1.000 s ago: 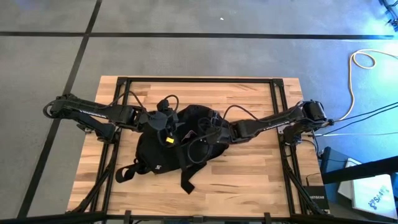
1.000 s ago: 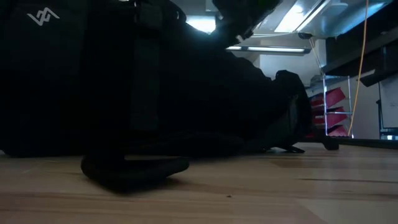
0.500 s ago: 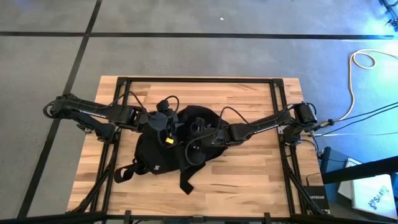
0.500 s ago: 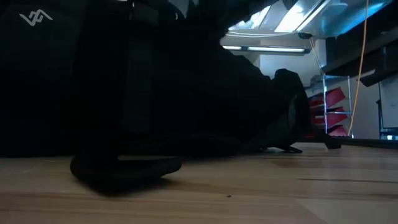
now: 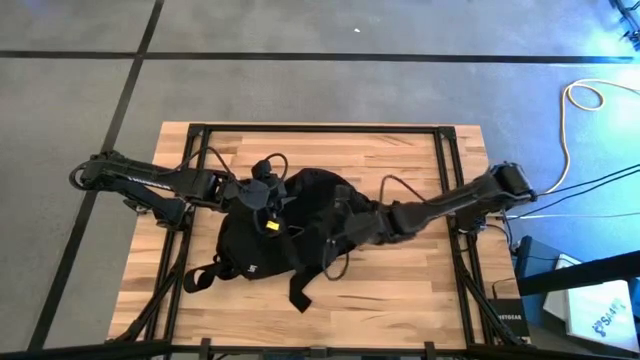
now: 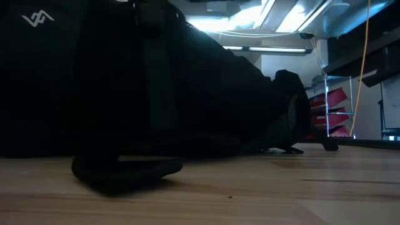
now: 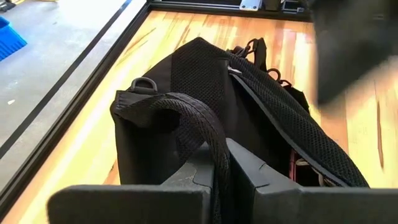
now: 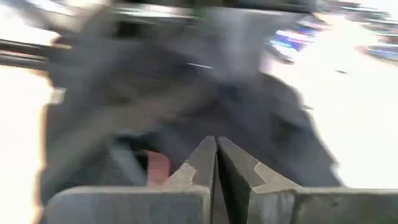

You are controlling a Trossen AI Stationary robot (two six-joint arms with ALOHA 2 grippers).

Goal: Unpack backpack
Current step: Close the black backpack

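We find the desk (image 5: 400, 290) carrying the backpack (image 5: 265, 250) at its middle, long axis running roughly from left to right, straps trailing toward the near edge. The left end effector (image 7: 221, 165) is clamped shut on the backpack's top loop handle (image 7: 186, 115) at the far-left end. The right end effector (image 8: 216, 163) is closed on nothing and sits over the right flank, just beside the open mesh side. We judge the right arm nearer the opening, which lies directly ahead of it.
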